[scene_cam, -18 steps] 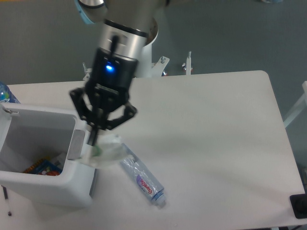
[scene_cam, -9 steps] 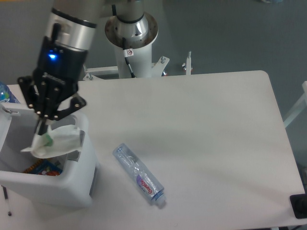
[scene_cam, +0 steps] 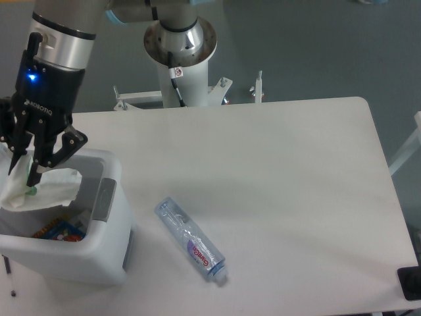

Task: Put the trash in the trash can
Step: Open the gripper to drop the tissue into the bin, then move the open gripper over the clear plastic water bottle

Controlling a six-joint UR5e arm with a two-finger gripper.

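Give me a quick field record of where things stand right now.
end effector: letting go of wrapper, positioned above bin opening
wrapper: crumpled, white, hanging over the bin, being released
bin: white, at table's left edge, colourful item visible inside
bottle: crushed, lying flat on table, right of bin, untouched
remaining: drop wrapper, then fetch bottle

White table [scene_cam: 283,171], rounded corners; grey floor [scene_cam: 329,46] behind; two small metal brackets [scene_cam: 258,87] at table's far edge; black object [scene_cam: 409,283] at lower right corner; colourful packaging [scene_cam: 58,231] inside bin
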